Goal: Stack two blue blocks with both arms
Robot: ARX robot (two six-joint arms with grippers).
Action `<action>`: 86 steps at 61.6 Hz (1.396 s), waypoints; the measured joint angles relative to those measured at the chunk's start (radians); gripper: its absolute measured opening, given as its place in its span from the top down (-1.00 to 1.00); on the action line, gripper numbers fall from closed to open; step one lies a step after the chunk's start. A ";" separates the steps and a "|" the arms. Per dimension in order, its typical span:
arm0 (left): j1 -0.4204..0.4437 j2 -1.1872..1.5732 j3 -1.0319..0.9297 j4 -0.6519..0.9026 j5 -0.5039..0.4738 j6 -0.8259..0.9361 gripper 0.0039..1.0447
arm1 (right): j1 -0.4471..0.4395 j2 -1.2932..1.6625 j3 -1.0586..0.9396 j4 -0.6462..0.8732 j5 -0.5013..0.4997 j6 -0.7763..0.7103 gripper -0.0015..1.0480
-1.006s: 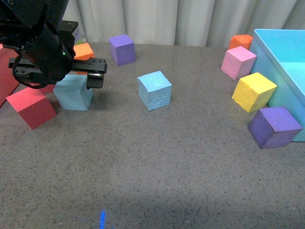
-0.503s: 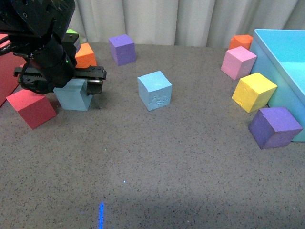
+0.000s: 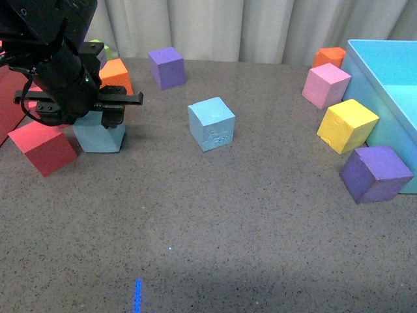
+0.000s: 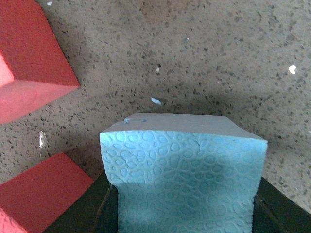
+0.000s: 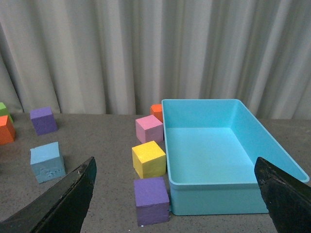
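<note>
My left gripper (image 3: 104,120) is shut on a textured sky-blue block (image 3: 99,137) at the left of the table; its black jaws press the block's two sides. The left wrist view shows that block (image 4: 182,167) filling the space between the jaws, its sides squeezed in. The second blue block (image 3: 211,123), with a scuffed front face, stands alone at the table's middle, well to the right of the left gripper; it also shows in the right wrist view (image 5: 47,161). My right gripper (image 5: 177,208) is open and empty, raised, out of the front view.
Red blocks (image 3: 42,148) lie left of the held block, an orange one (image 3: 115,75) behind it. A purple cube (image 3: 166,66) stands at the back. At the right, pink (image 3: 326,85), yellow (image 3: 346,125), purple (image 3: 375,173) and orange (image 3: 331,57) cubes stand beside the big light blue bin (image 3: 384,85).
My left gripper has sunk lower over the blue block and closed on its sides. The other blocks have not moved.
</note>
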 joint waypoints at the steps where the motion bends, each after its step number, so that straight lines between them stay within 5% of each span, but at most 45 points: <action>1: -0.003 -0.010 -0.006 0.000 -0.001 -0.001 0.09 | 0.000 0.000 0.000 0.000 0.000 0.000 -0.81; 30: -0.184 -0.172 0.006 -0.124 -0.042 -0.158 0.10 | 0.000 0.000 0.000 0.000 0.000 0.000 -0.81; 50: -0.338 -0.107 0.272 -0.320 -0.117 -0.300 0.10 | 0.000 0.000 0.000 0.000 0.000 0.000 -0.81; 86: -0.408 0.114 0.595 -0.554 -0.153 -0.436 0.10 | 0.000 0.000 0.000 0.000 0.000 0.000 -0.81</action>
